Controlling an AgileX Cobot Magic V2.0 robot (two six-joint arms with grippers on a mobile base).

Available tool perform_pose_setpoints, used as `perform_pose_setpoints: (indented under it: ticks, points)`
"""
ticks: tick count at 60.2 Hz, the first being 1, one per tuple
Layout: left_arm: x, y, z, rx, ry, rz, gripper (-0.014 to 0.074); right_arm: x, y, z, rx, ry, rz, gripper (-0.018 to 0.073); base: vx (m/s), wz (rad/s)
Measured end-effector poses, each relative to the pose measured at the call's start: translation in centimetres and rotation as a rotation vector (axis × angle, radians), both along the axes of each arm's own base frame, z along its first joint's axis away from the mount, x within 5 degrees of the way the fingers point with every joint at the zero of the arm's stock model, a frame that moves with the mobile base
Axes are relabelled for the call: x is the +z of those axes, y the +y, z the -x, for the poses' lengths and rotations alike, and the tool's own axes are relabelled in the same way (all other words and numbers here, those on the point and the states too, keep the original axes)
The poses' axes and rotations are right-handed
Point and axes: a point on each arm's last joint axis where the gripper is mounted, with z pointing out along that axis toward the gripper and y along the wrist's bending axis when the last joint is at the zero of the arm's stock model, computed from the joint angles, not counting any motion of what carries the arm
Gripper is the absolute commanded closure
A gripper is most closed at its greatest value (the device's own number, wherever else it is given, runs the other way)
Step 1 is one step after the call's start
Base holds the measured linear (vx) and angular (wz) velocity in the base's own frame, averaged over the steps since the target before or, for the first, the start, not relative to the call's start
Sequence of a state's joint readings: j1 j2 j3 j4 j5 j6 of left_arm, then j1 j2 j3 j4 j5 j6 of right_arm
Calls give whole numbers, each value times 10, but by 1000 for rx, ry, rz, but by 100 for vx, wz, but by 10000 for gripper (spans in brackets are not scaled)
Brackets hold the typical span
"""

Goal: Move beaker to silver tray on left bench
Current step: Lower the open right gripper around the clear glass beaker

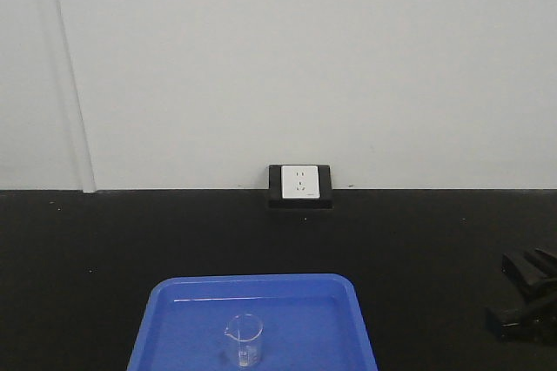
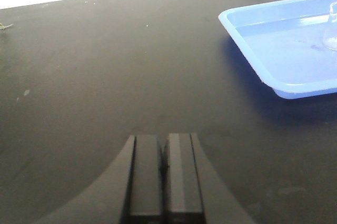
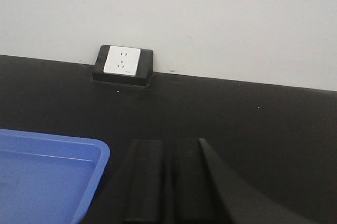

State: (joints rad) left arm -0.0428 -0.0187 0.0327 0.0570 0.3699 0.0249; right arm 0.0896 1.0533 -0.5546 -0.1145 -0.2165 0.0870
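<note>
The beaker (image 1: 244,340) stands upright inside the blue tray (image 1: 187,327), a little to the left of the tray's middle and about midway between its near and far sides as the front view shows it. It is made of clear glass, the pouring lip points to the left, and there are faint marks on its side. The blue tray lies flat on the black table (image 1: 130,240), and on the wall (image 1: 305,57) behind it a white socket (image 1: 300,182) sits in a black frame, just where the wall meets the table. In the left wrist view the left tool (image 2: 164,141) is above bare table, well apart from the tray, which lies to its upper right, with the beaker only partly visible at the picture's edge. Its two fingers are pressed together and nothing is between them. In the right wrist view the right tool (image 3: 168,148) is near the right corner of the blue tray, not touching it. Its fingers also seem to be together, with nothing held. In the front view this tool shows only as a black shape low at the right edge, held well above the table surface.
</note>
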Motion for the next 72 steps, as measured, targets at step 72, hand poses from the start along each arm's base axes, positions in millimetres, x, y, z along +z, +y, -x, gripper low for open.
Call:
perform_pose_setpoints:
  ticks: [72]
  points:
    - [0,0,0,0,0,0,595,-177,179,-107,587,170,-34,-43,0,0]
